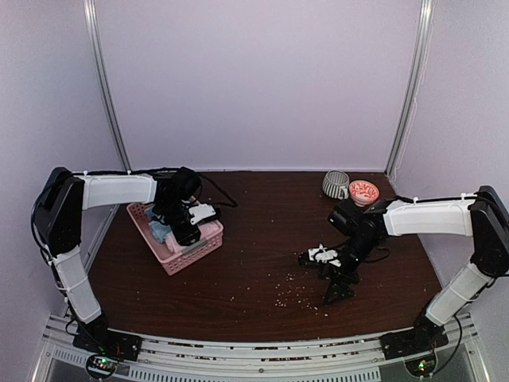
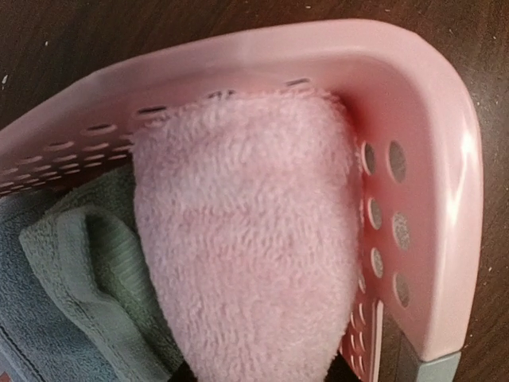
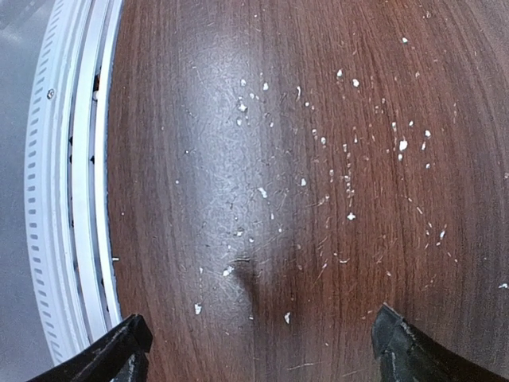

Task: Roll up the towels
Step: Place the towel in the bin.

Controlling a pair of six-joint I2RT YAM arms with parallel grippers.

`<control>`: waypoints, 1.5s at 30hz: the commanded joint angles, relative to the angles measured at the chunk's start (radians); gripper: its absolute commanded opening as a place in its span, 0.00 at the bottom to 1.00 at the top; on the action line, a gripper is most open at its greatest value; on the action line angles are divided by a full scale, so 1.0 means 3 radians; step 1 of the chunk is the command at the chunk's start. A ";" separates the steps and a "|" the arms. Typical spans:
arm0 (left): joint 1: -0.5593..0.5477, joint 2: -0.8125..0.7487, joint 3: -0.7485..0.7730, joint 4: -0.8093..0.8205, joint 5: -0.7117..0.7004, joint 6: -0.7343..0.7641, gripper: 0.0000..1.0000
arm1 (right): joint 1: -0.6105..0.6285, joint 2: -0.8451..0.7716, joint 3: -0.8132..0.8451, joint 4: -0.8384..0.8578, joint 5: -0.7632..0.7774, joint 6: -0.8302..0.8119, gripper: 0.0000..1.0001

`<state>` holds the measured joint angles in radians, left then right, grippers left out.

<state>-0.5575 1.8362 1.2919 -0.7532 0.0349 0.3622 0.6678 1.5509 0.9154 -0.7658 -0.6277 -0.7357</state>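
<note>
My left gripper (image 1: pixel 184 231) is down in the pink basket (image 2: pixel 445 199) on the left side of the table (image 3: pixel 318 159). It sits right over the pink towel (image 2: pixel 246 239). Only slivers of my fingers show at the bottom edge of the wrist view, so I cannot tell if I'm clamped on the towel or letting go.

The pink towel looks like a rounded bundle tucked into a basket corner, touching both walls. I read that as rolled and stowed. The mint green towel (image 2: pixel 103 263) lies just beside it, touching. It's folded over with a hem showing, but the view is too close to say if it's a proper roll. A pale blue cloth (image 2: pixel 32 318) lies under it.

My right gripper (image 3: pixel 262 350) is spread wide with nothing between the fingers. It hangs over bare wood scattered with crumbs (image 3: pixel 403 145), right of centre and near.

Progress guess: late, with both towels in the basket. What's left is probably freeing the left gripper and checking the green roll.

Writing: no brand, label or text readable in any view.
</note>
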 commanded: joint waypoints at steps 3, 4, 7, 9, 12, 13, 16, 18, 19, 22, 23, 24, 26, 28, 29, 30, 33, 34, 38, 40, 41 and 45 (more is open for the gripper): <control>-0.0017 -0.0098 0.0011 -0.0154 0.0109 -0.0103 0.37 | 0.0034 0.0084 0.0106 -0.0073 0.0016 -0.0040 1.00; -0.0017 -0.0132 0.0013 -0.0153 0.0114 -0.0103 0.38 | 0.0035 0.0090 0.0108 -0.0080 0.0012 -0.0043 1.00; -0.0013 -0.0201 0.0085 -0.0228 0.0193 -0.0120 0.59 | 0.0039 0.0096 0.0118 -0.0089 0.0011 -0.0043 1.00; -0.0014 -0.0225 0.0150 -0.0318 0.0228 -0.0130 0.97 | 0.0042 0.0102 0.0128 -0.0093 0.0016 -0.0042 1.00; -0.0016 -0.0292 0.0180 -0.0370 0.0225 -0.0134 0.98 | 0.0048 0.0112 0.0134 -0.0096 0.0026 -0.0043 1.00; -0.0018 -0.0311 0.0184 -0.0380 0.0234 -0.0134 0.98 | 0.0049 0.0112 0.0134 -0.0097 0.0027 -0.0042 1.00; -0.0014 -0.0405 0.0193 -0.0439 0.0234 -0.0139 0.98 | 0.0050 0.0112 0.0133 -0.0106 0.0027 -0.0043 1.00; -0.0015 -0.0508 0.0190 -0.0469 0.0184 -0.0129 0.98 | 0.0049 0.0112 0.0133 -0.0113 0.0027 -0.0043 1.00; -0.0015 -0.0572 0.0195 -0.0481 0.0167 -0.0120 0.98 | 0.0049 0.0115 0.0132 -0.0115 0.0028 -0.0043 1.00; -0.0015 -0.0794 0.0251 -0.0496 0.0145 -0.0123 0.98 | 0.0049 0.0117 0.0136 -0.0119 0.0027 -0.0043 1.00; -0.0013 -0.0837 0.0279 -0.0496 0.0136 -0.0162 0.98 | 0.0057 0.0117 0.0139 -0.0117 0.0027 -0.0042 1.00; -0.0016 -0.0849 0.0304 -0.0498 0.0138 -0.0215 0.98 | 0.0055 0.0120 0.0137 -0.0117 0.0030 -0.0043 1.00; -0.0017 -0.0796 0.0337 -0.0552 0.0138 -0.0373 0.98 | 0.0057 0.0136 0.0148 -0.0118 0.0045 -0.0042 1.00; -0.0013 -0.0640 0.0355 -0.0646 0.0072 -0.0625 0.98 | 0.0058 0.0147 0.0152 -0.0125 0.0051 -0.0042 1.00; -0.0016 -0.0497 0.0393 -0.0757 0.0057 -0.0720 0.98 | 0.0060 0.0154 0.0155 -0.0130 0.0052 -0.0040 1.00; -0.0018 -0.0422 0.0395 -0.0856 0.0095 -0.0794 0.98 | 0.0060 0.0153 0.0147 -0.0129 0.0057 -0.0041 1.00; -0.0017 -0.0416 0.0223 -0.0913 0.0200 -0.0969 0.98 | 0.0060 0.0139 0.0127 -0.0126 0.0072 -0.0043 1.00; -0.0017 -0.0465 0.0148 -0.0891 0.0158 -0.1032 0.98 | 0.0060 0.0127 0.0121 -0.0114 0.0081 -0.0042 1.00; -0.0012 -0.0564 -0.0006 -0.0872 -0.0142 -0.1305 0.98 | 0.0060 0.0130 0.0122 -0.0106 0.0088 -0.0042 1.00; -0.0010 -0.0589 -0.0027 -0.0816 -0.0136 -0.1340 0.98 | 0.0062 0.0164 0.0129 -0.0116 0.0088 -0.0041 1.00; -0.0004 -0.0597 -0.0046 -0.0776 -0.0127 -0.1328 0.98 | 0.0060 0.0176 0.0134 -0.0122 0.0092 -0.0042 1.00; -0.0004 -0.0631 0.0141 -0.0799 -0.0055 -0.1295 0.98 | 0.0065 0.0189 0.0139 -0.0139 0.0089 -0.0042 1.00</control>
<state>-0.5579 1.6775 1.2922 -0.9882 0.0257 -0.0002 0.6796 1.5978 0.9401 -0.7929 -0.6193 -0.7372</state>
